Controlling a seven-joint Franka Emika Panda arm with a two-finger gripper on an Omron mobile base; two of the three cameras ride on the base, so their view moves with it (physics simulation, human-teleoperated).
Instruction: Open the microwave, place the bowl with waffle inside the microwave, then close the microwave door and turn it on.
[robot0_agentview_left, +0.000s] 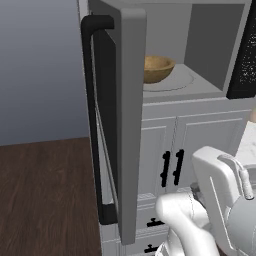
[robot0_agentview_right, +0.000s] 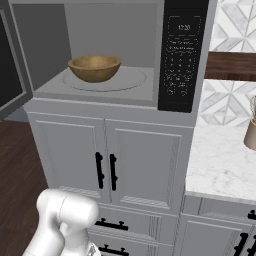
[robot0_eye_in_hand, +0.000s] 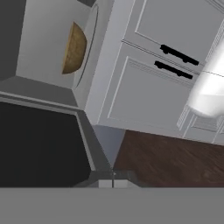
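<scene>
Microwave (robot0_agentview_right: 115, 55) standing open above grey cabinets (robot0_agentview_right: 125, 160) with black handles. Bowl (robot0_agentview_right: 94, 67) inside on the round turntable (robot0_agentview_right: 127, 80) — upright, tan wood, toward the left of the cavity in the right base view. Bowl contents not discernible. Microwave door (robot0_agentview_left: 122, 115) swung wide, seen nearly edge-on in the left base view, long black bar handle (robot0_agentview_left: 92, 115) on its outer face. Black control panel (robot0_agentview_right: 182, 55) with small white marks on the right of the cavity. Gripper (robot0_eye_in_hand: 113, 183) clenched shut with nothing between its tips — low at the bottom of the hand view, just beside the lower edge of the door's dark window (robot0_eye_in_hand: 39, 144), touching or not cannot be told. Dark wooden floor (robot0_agentview_left: 45, 200) below. White marble table (robot0_agentview_right: 220, 160) to the right of the cabinets, a tan vessel (robot0_agentview_right: 251, 132) at its far edge.
</scene>
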